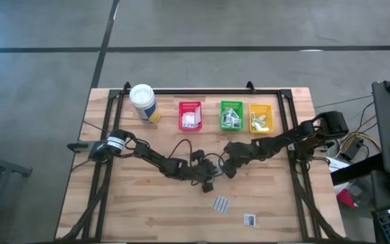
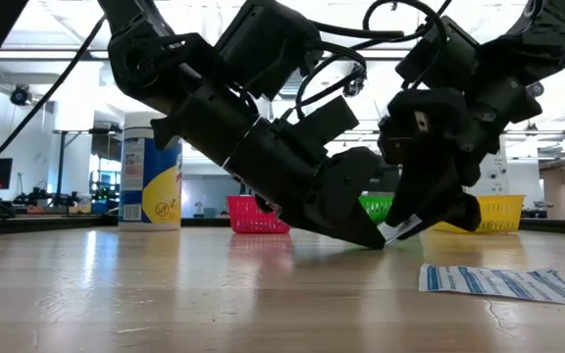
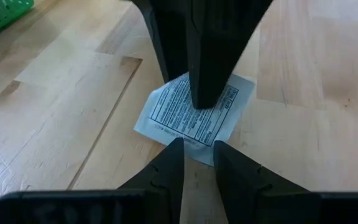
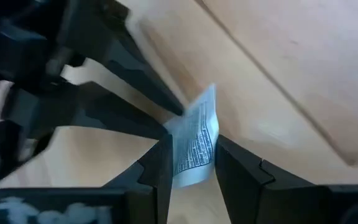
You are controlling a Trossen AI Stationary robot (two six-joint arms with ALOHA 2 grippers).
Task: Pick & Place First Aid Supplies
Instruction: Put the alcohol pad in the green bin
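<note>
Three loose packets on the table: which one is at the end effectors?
The packet at mid-table, between the right end effector's part-open fingers. The striped packet and the small dark-print packet lie untouched nearer the front edge.

Bright overhead light; glare on table (image 2: 165, 284); wrist views blurry.

Red bin (image 1: 190, 116), green bin (image 1: 231, 115) and yellow bin (image 1: 261, 117) are seen upper centre; a white packet (image 3: 194, 111) is printed with dark text.
</note>
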